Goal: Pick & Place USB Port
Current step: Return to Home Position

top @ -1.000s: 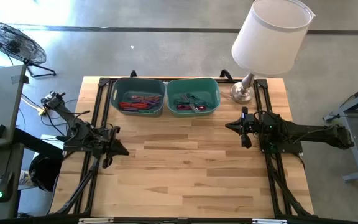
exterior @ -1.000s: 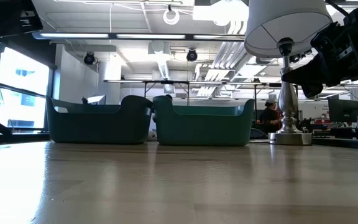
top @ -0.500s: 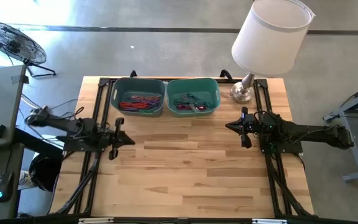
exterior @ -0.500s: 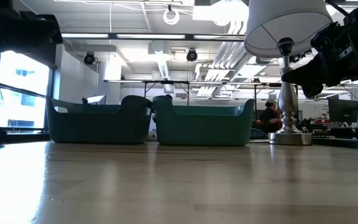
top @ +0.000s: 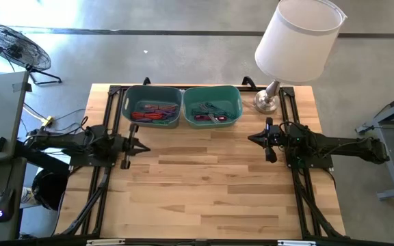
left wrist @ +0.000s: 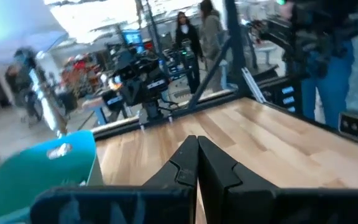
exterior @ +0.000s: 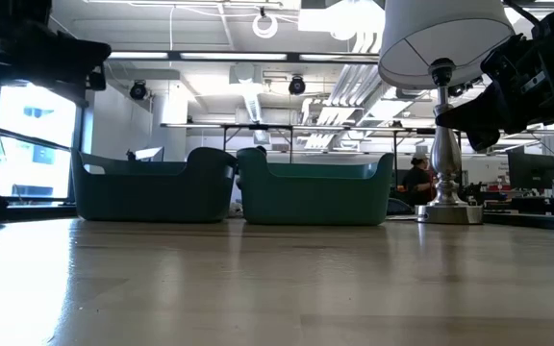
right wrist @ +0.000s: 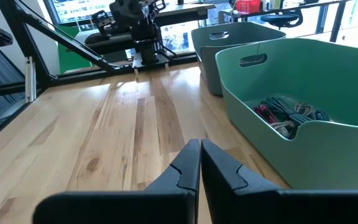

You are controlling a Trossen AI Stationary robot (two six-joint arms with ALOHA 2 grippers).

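Note:
Two teal bins stand side by side on the table at its far middle. The left bin holds red and orange cables. The right bin holds grey and dark cables, which also show in the right wrist view. My left gripper is shut and empty above the table's left part, near the left bin, pointing toward the table's right. My right gripper is shut and empty near the right bin, pointing toward the table's left. No separate USB port shows apart from the cables.
A lamp with a white shade stands on its metal base at the far right corner, beside the right bin. Black frame rails run along both sides of the table. Bare wood lies between and in front of the grippers.
My left arm has swung round and its gripper has gone toward the table's far edge. It has turned from pointing at the near right to pointing straight at the table's right edge. It stays shut.

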